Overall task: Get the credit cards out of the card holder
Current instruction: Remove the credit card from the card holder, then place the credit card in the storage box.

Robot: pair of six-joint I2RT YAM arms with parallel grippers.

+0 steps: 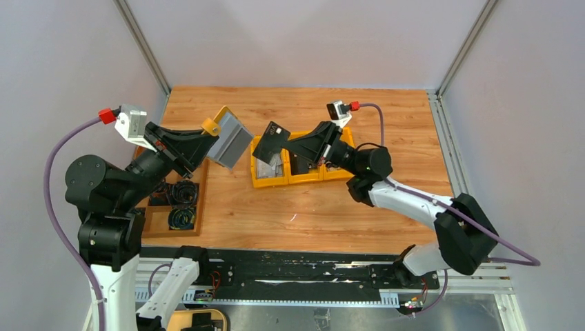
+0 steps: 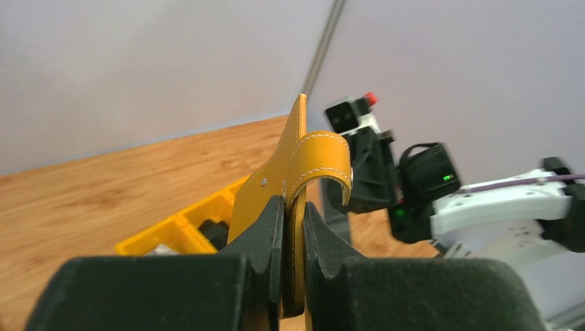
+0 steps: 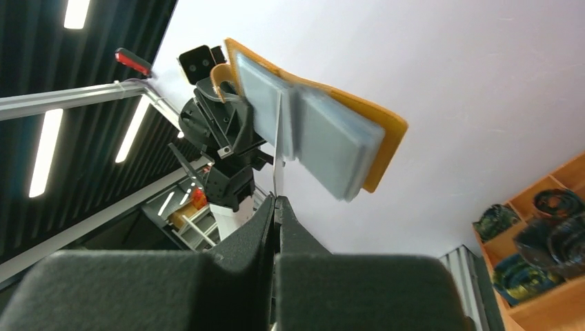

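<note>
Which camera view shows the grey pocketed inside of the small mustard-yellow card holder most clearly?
The right wrist view: the open card holder shows its grey pockets to that camera. The top view shows them small. The left wrist view shows only the yellow outside, clamped in the left gripper.

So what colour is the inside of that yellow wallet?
Grey, inside the small mustard-yellow card holder; clearest in right wrist view.

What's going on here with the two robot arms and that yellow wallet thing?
The left gripper is clamped on the mustard-yellow card holder, holding it open in the air with its grey lining towards the other arm. The right gripper is shut on a dark card, held close beside the holder above the yellow bins. Whether that card is fully clear of its pocket is hard to tell.
</note>
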